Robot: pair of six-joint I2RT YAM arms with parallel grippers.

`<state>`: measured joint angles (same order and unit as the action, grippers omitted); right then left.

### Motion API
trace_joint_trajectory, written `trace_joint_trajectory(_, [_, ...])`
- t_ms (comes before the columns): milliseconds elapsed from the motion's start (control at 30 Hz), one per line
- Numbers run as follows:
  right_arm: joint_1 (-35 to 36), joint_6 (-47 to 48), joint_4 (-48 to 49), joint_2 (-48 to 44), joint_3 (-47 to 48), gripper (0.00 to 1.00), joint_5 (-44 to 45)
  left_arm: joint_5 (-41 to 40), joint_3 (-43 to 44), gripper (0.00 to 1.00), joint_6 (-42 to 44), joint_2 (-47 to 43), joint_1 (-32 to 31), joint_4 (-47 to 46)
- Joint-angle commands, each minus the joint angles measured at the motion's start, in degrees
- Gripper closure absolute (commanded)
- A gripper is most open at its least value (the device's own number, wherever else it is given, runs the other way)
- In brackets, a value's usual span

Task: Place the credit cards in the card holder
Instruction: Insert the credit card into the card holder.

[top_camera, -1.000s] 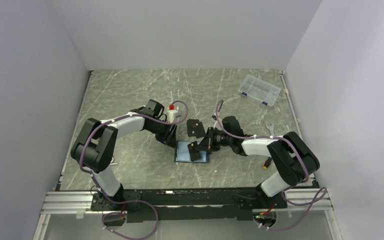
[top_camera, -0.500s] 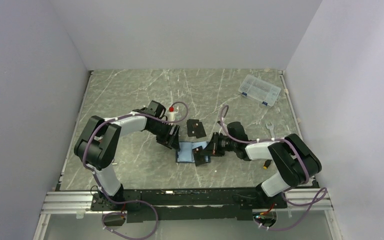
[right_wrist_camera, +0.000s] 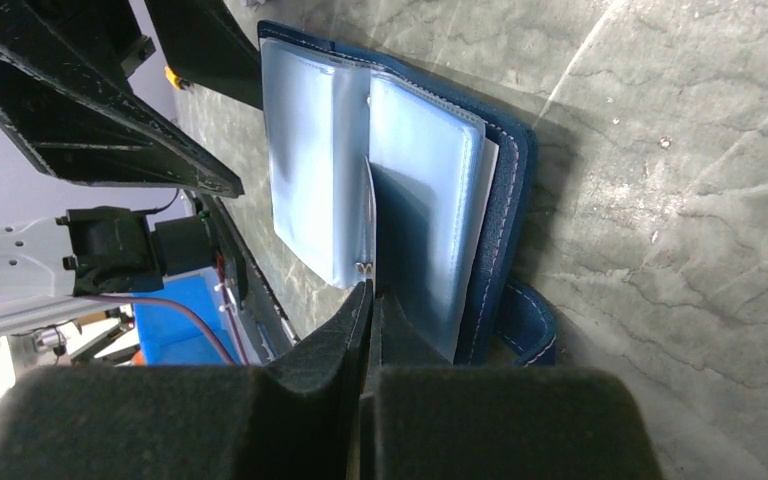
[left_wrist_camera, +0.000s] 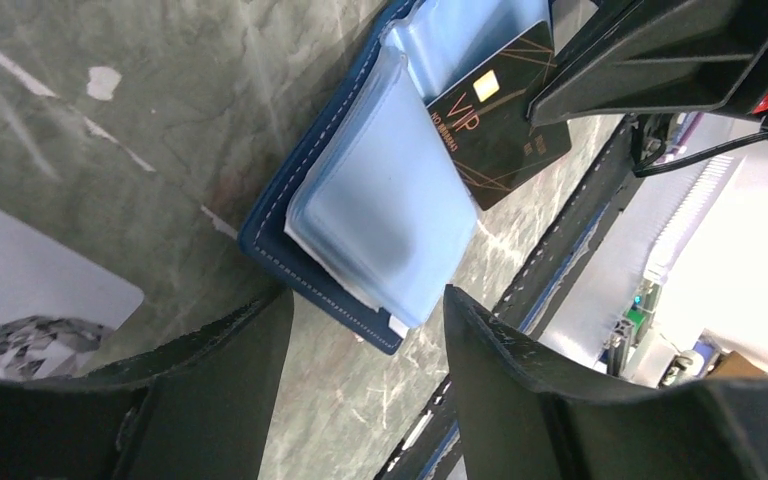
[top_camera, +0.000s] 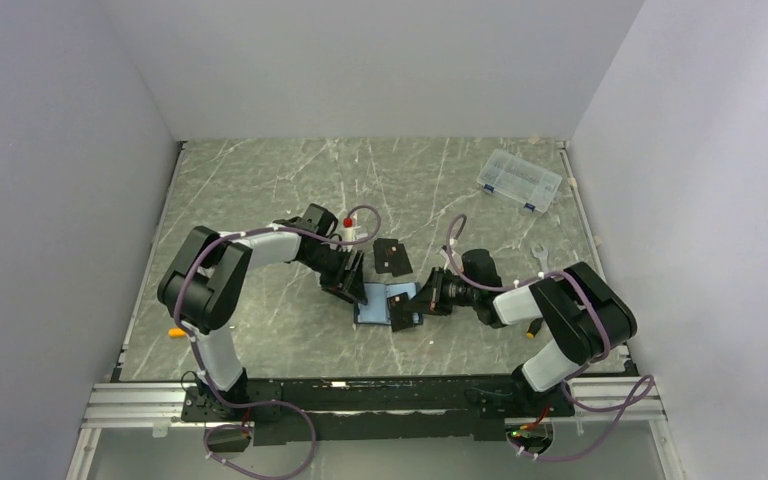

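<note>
- Two sets of jaws at work: the right jaws are pinched shut on a dark credit card [left_wrist_camera: 495, 120], held edge-on (so it can slip between the clear sleeves, I'd guess).
- Left jaws are spread wide, straddling one end of the card holder [left_wrist_camera: 290, 230] without clamping it, probably ready to brace it.
- Card holder lies open on the bench [right_wrist_camera: 660, 200], and the card's corner looks partway into a sleeve.

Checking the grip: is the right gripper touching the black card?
Touching. The right wrist view shows the right gripper shut on the black card edge-on; the left wrist view shows fingers clamping its end.
</note>
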<state>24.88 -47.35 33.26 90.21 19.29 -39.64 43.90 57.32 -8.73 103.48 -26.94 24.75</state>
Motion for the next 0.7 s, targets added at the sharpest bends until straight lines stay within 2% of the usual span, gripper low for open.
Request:
trace_joint_trajectory(0, [0.23, -0.82, 3.41, -0.12, -1.46, 1.00, 0.38, -0.21, 1.36, 0.40, -1.24, 2.60, -0.98, -1.16])
trace_joint_trajectory(100, [0.77, -2.59, 5.73, -0.23, -2.73, 1.00, 0.88, -0.03, 1.36, 0.48, -1.48, 3.03, -0.95, -1.38])
trace_joint_trajectory(200, [2.22, -4.05, 8.29, 0.36, -3.32, 1.00, 1.48, -1.00, 1.31, 0.62, -1.44, 2.99, -0.95, -1.40])
trace_joint_trajectory(333, [2.36, -4.44, 8.36, -0.02, -3.10, 1.00, 1.54, -4.12, 1.71, 0.70, -1.42, 2.89, -0.99, -1.07])
trace_joint_trajectory(467, [2.14, -5.78, 8.20, -3.34, -2.59, 1.00, 4.54, -6.36, 1.38, 0.83, -1.40, 2.75, -0.95, -0.65])
trace_joint_trajectory(667, [2.17, -8.28, 11.94, -5.44, -2.50, 1.00, 11.41, -7.48, -0.77, 0.88, -2.56, 0.77, -0.95, -1.65])
